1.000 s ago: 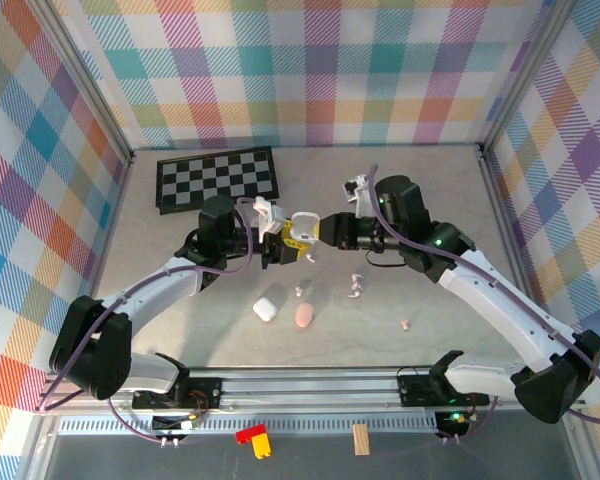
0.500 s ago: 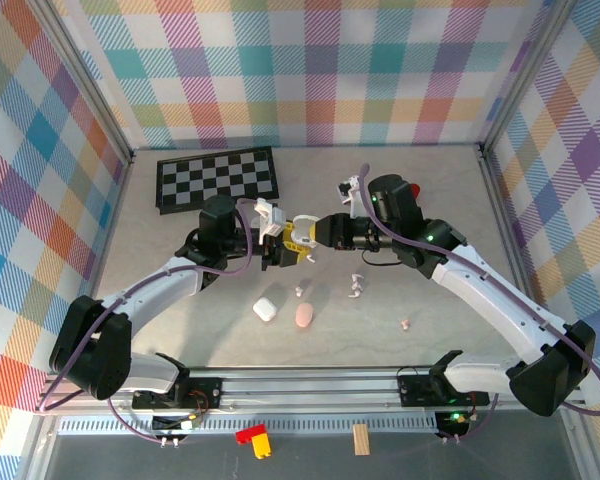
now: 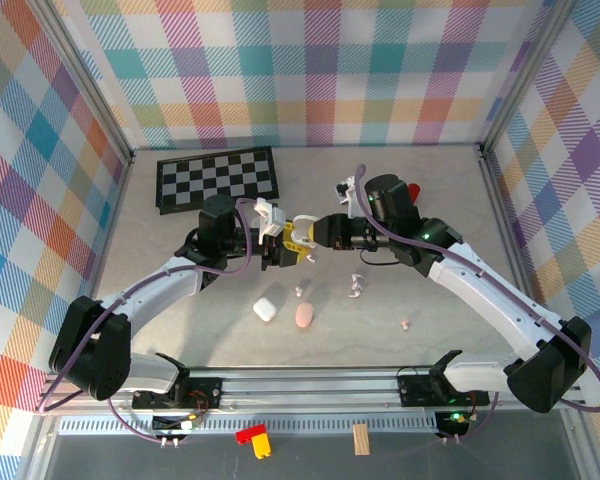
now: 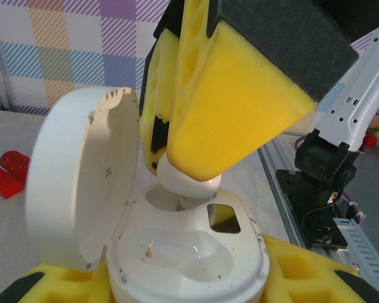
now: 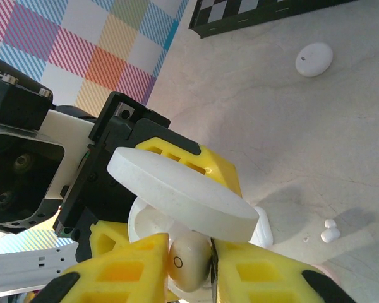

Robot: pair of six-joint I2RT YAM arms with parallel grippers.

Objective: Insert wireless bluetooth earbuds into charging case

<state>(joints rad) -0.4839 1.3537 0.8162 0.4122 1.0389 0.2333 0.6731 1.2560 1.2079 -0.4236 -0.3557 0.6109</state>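
Note:
My left gripper (image 3: 278,248) is shut on the base of a white charging case (image 4: 189,259), held above the table with its round lid (image 4: 82,177) swung open to the left. My right gripper (image 3: 306,234) meets it from the right, shut on one white earbud (image 5: 189,262) between its yellow pads (image 5: 126,271). In the left wrist view that earbud (image 4: 188,180) sits at the mouth of the case's far socket, with the right gripper's yellow finger (image 4: 234,95) above it. The near socket is bare. From the right wrist, the lid (image 5: 183,192) hangs just over the earbud.
A checkerboard (image 3: 218,178) lies at the back left. On the table in front of the grippers lie a white pebble case (image 3: 265,309), a pink one (image 3: 305,316) and loose earbuds (image 3: 355,285) (image 3: 405,324). A red object (image 3: 417,192) sits behind the right arm.
The right arm has barely shifted and its gripper has come down slightly, still at the open case. The left arm and the case have stayed put.

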